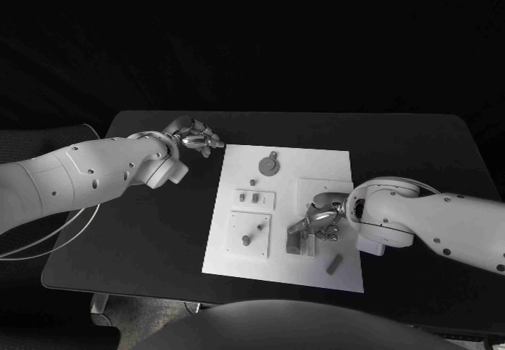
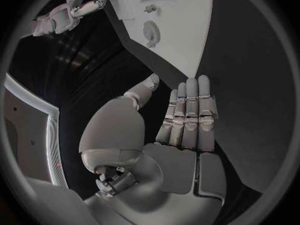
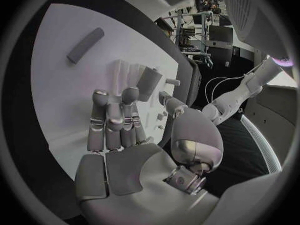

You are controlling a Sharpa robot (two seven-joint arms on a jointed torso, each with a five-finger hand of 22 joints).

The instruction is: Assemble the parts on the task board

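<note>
Head view, task board (image 1: 316, 164) carrying small parts, right hand (image 1: 319, 219) fingers over a grey block (image 1: 300, 241), left hand (image 1: 195, 136) fingers straight, empty

We are in a robotics lab, not a home or shop. A black table (image 1: 137, 240) stands against black surroundings in the head view, and on it lies a white task board (image 1: 316, 164), the sort of fixture used for assembly tests. In the right wrist view, beyond the table, we see metal frames (image 3: 187, 22), a dark monitor (image 3: 220, 35) and loose cables (image 3: 215, 82), all typical of a research bench.
</note>
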